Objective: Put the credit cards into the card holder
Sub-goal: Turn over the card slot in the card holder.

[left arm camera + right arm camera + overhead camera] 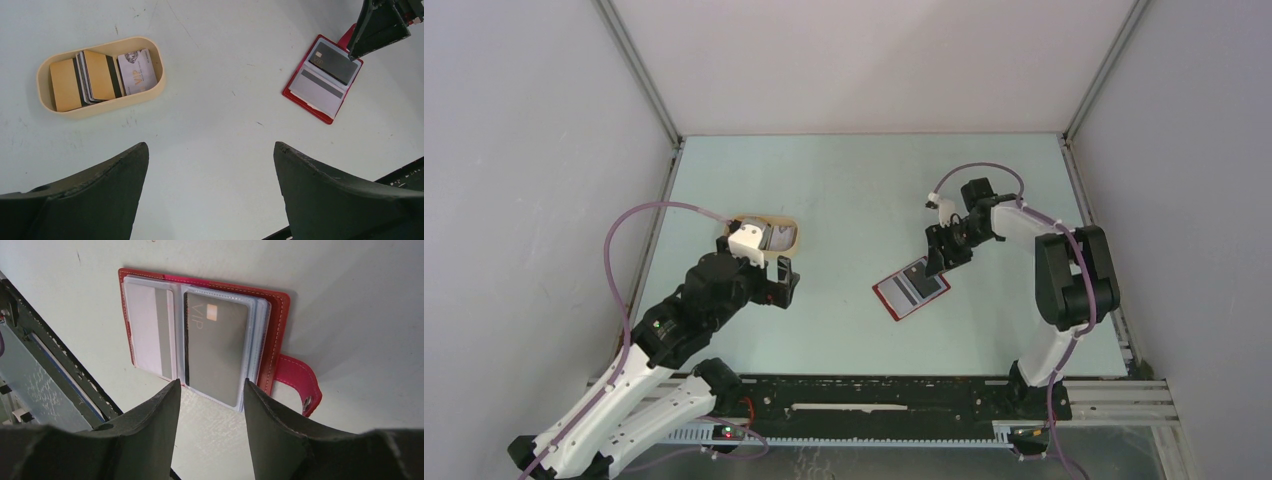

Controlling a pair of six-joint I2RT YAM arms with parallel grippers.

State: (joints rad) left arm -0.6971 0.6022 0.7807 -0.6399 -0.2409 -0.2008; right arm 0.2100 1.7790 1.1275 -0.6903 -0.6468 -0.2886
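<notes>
Tan tray (102, 107), left: credit cards (95, 75) stacked inside, golden-brown, dark-striped, one whitish. Left gripper (211, 150) above the table near it, jaws wide apart, empty. Card holder (279, 325) open mid-table: pale card (150, 330) in left sleeve, dark VIP card (217, 347) in right. Right gripper (211, 385) over it, jaws partly spread, empty.

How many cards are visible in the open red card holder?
2: a grey VIP card on the page beside the closure tab, a white striped card on the other page. Others may hide behind.
</notes>
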